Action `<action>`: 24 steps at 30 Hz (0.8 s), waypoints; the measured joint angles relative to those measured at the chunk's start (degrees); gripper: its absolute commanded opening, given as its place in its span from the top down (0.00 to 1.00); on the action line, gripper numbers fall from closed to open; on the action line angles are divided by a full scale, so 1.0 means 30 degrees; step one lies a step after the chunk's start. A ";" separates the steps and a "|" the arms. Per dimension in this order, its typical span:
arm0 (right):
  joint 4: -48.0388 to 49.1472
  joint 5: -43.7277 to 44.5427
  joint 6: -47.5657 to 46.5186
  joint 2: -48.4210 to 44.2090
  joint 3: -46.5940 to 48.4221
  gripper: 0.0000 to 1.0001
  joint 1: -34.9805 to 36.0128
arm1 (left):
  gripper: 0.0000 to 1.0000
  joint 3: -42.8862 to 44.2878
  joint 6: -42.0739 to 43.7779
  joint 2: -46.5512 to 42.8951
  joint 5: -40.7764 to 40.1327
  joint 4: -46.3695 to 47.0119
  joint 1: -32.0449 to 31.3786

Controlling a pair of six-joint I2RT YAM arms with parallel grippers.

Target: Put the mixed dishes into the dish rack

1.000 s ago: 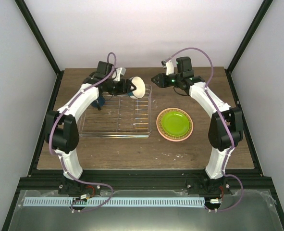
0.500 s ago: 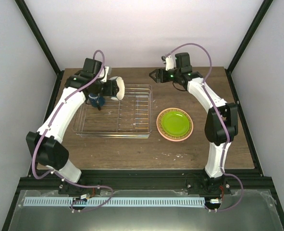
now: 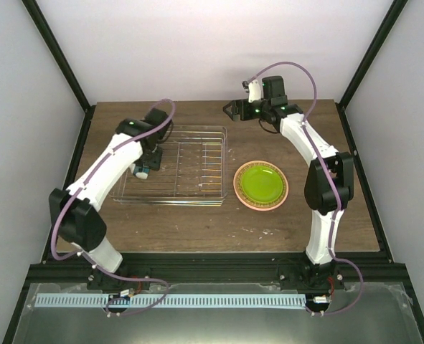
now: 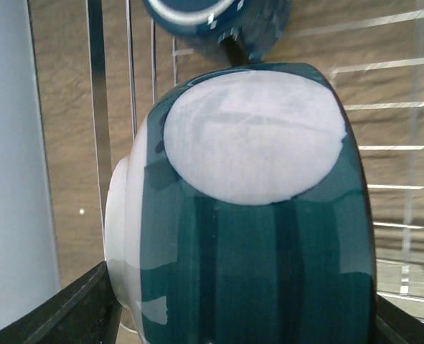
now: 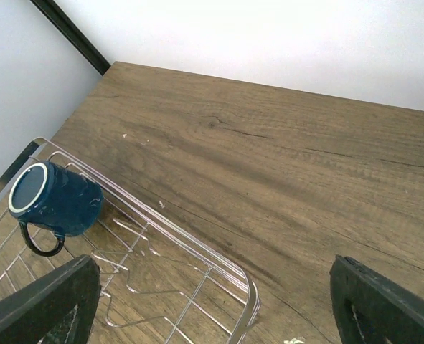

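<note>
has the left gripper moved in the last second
Yes. The left gripper went left, away from the lime-green plate, to the left side of the dish rack.

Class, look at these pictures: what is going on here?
The left claw holds the teal bowl over the wire dish rack, beside the dark blue mug lying in it. The right claw hangs open and empty above the far side of the table. A lime-green plate sits on a pink plate right of the rack, not yet loaded.
</note>
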 measured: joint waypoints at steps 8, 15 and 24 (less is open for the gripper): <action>-0.0204 0.0233 -0.0270 0.0000 -0.0073 0.06 0.0000 | 0.57 -0.0627 -0.0976 0.2769 -0.2936 -0.1399 -0.0444; -0.0357 0.0532 -0.0576 -0.0007 -0.0233 0.05 -0.0036 | 0.56 -0.0612 -0.1275 0.4561 -0.4736 -0.1654 -0.0488; -0.0481 0.0619 -0.0750 -0.0036 -0.0335 0.05 -0.0328 | 0.53 -0.0612 -0.1311 0.6506 -0.5231 -0.0998 -0.0532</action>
